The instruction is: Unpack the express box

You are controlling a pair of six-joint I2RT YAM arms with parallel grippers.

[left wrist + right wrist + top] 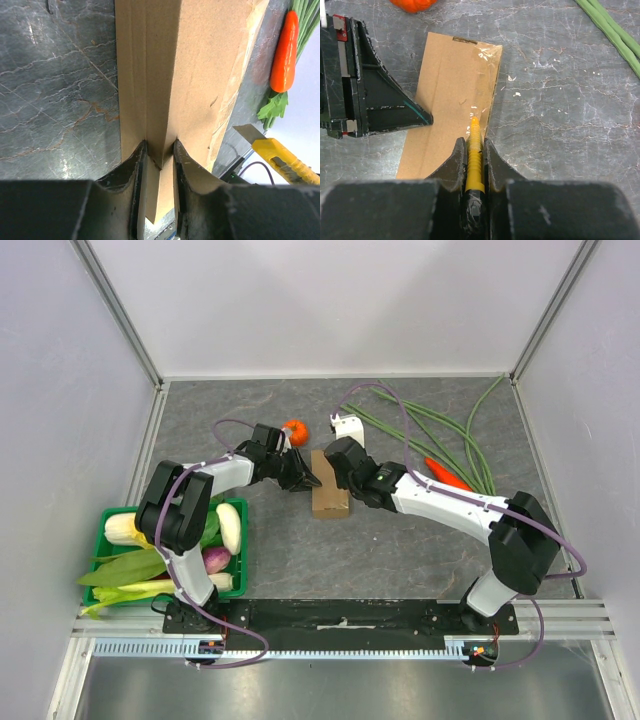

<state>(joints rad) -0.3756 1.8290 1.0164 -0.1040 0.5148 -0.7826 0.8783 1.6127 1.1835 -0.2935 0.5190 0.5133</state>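
Slitting the clear tape [489, 51] without gouging the cardboard is, I judge, the step in hand. Nearest the arm bases, the green vegetable crate [243, 550] stands at the left, apart from the work. Past it, mid-table, the express box [330, 498] lies flat between the two grippers. The left gripper [160, 147] is clenched on a thin cardboard edge at the box's left side, bracing it. The right gripper [474, 145] is clenched on a yellow utility knife [475, 170], whose tip is held in the air close to the box's right edge, where scraps of tape glint. To do this well, the blade should ride shallow along the taped seam in one straight draw, with the left grip firm enough that the carton neither slides nor lifts. The cut should pass well away from the left fingers on the opposite edge. Beyond the box lie a tangerine [294, 429], just past its far end, and long beans [612, 31] with a carrot [447, 476] to the far right; none appears to be in the blade's line.
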